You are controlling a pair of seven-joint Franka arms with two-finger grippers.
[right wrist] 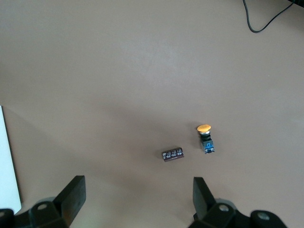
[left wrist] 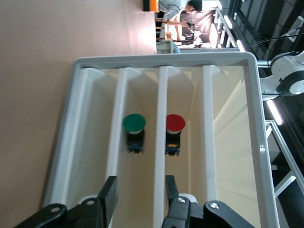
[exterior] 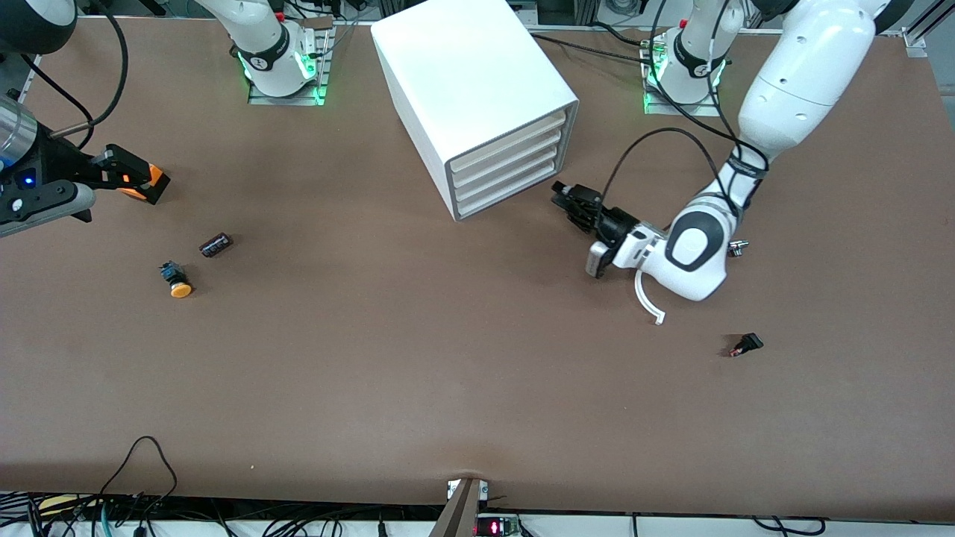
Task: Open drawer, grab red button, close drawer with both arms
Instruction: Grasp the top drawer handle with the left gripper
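The white cabinet (exterior: 477,82) stands with all four cream drawer fronts (exterior: 511,160) shut. In the left wrist view I look into the cabinet front (left wrist: 166,61). The red-capped button (left wrist: 175,123) lies in the third drawer up from the table, and a green-capped button (left wrist: 134,122) lies in the drawer below it. My left gripper (exterior: 561,192) is open and empty, level with the drawer fronts and just in front of them; it also shows in the left wrist view (left wrist: 140,197). My right gripper (exterior: 145,183) is open and empty over the table at the right arm's end; it also shows in the right wrist view (right wrist: 137,197).
An orange-yellow capped button (exterior: 176,282) (right wrist: 205,137) and a dark cylindrical part (exterior: 215,245) (right wrist: 173,154) lie on the table under the right gripper. A small black part (exterior: 746,344) lies nearer the front camera at the left arm's end.
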